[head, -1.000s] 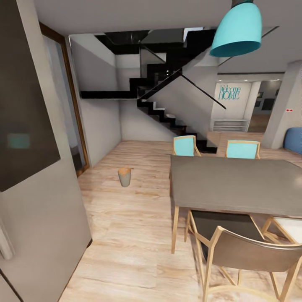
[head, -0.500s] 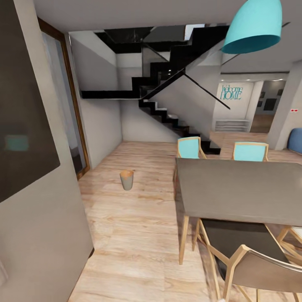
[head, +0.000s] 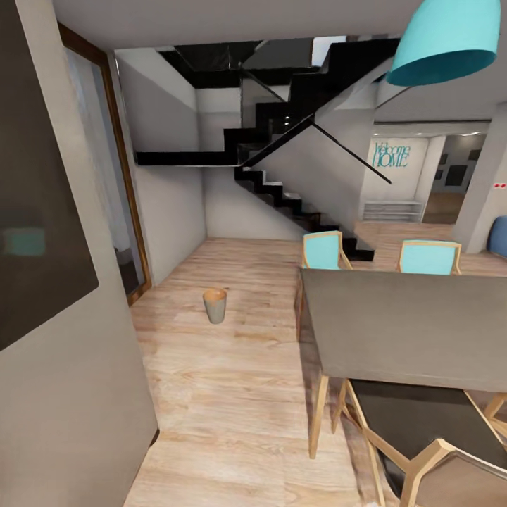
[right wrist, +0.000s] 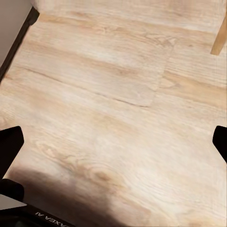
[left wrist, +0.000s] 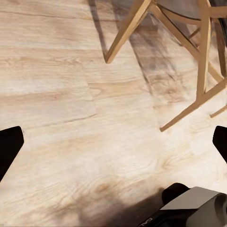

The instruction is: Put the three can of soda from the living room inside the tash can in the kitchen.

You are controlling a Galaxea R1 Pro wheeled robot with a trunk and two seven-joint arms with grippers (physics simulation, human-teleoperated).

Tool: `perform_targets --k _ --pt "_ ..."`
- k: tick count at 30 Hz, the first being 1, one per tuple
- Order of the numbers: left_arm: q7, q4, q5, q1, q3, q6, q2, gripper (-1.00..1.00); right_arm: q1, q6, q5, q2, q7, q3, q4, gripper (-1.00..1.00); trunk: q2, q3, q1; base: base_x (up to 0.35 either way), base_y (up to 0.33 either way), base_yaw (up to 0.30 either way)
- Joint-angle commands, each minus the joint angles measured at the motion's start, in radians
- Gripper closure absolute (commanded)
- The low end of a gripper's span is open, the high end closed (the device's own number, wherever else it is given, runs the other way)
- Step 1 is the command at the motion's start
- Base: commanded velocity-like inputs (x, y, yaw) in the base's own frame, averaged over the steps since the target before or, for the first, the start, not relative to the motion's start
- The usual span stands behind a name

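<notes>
A wide stretch of light wood floor (head: 232,394) runs from the near edge of the head view to the far wall, where a black staircase (head: 296,141) climbs up toward the right. On the left, close by, stands a tall grey wall panel (head: 77,366) with a dark glossy surface (head: 35,211) set in it, and behind that a wood-framed doorway (head: 123,183). On the right sits a grey dining table (head: 408,331) on pale wooden legs, with two turquoise-backed chairs (head: 324,250) at its far side and a dark-seated chair (head: 415,429) tucked in at its near side. A turquoise pendant lamp (head: 451,39) hangs at the upper right, and turquoise lettering (head: 389,155) shows on a far wall. The tash can (head: 215,305) stands upright on the open floor, left of the table and well apart from it, its brown inside visible at the rim; whether anything lies in it is too small to tell. In the left wrist view the left gripper (left wrist: 113,142) hangs over bare floor near the wooden chair legs (left wrist: 189,61), its dark fingertips spread wide with nothing between them. In the right wrist view the right gripper (right wrist: 113,142) is likewise spread wide and empty above the floorboards.
</notes>
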Motion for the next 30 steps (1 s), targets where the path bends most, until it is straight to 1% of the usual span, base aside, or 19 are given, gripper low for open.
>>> perform_targets --k 1,5,10,17,23,30 --pt "0.000 0.000 0.000 0.000 0.000 0.000 0.000 -1.00 0.000 0.000 0.000 0.000 0.000 0.000 0.000 -1.00 0.000 0.000 0.000 0.290 0.156 0.000" --pt "0.000 0.000 0.000 0.000 0.000 0.000 0.000 -1.00 0.000 0.000 0.000 0.000 0.000 0.000 0.000 -1.00 0.000 0.000 0.000 0.279 0.132 0.000" --pt "0.000 0.000 0.000 0.000 0.000 0.000 0.000 -1.00 0.000 0.000 0.000 0.000 0.000 0.001 0.000 -1.00 0.000 0.000 0.000 0.120 0.023 0.000" --pt "0.000 0.000 0.000 0.000 0.000 0.000 0.000 -1.00 0.000 0.000 0.000 0.000 0.000 0.001 0.000 -1.00 0.000 0.000 0.000 0.244 0.027 0.000" --pt "0.000 0.000 0.000 0.000 0.000 0.000 0.000 -1.00 0.000 0.000 0.000 0.000 0.000 0.001 0.000 -1.00 0.000 0.000 0.000 0.084 0.012 0.000" --pt "0.000 0.000 0.000 0.000 0.000 0.000 0.000 -1.00 0.000 0.000 0.000 0.000 0.000 0.002 0.000 -1.00 0.000 0.000 0.000 0.203 0.090 0.000"
